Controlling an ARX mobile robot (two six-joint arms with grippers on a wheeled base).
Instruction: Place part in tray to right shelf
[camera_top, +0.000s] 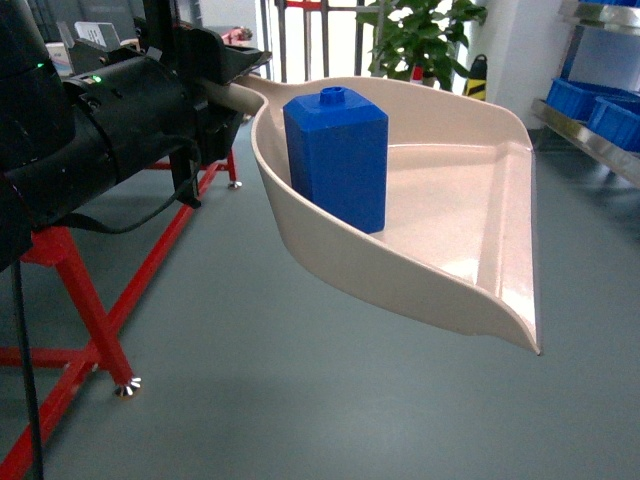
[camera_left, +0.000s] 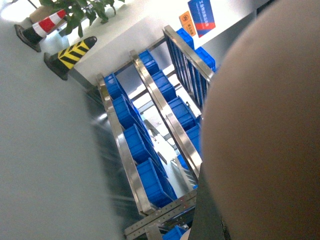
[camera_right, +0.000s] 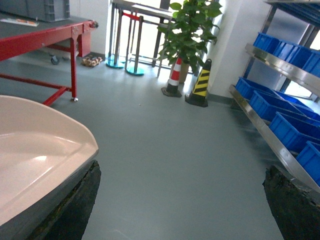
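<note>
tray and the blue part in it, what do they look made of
The tray looks like moulded cream plastic with a smooth semi-gloss finish: soft highlights run along its floor and curved wall. The part looks like rigid bright blue plastic, more matte, with even colour and crisp moulded edges. Neither can be confirmed from sight alone.

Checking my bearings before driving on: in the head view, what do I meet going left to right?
Left arm → red frame → part standing in the tray → right shelf carrying blue crates.
</note>
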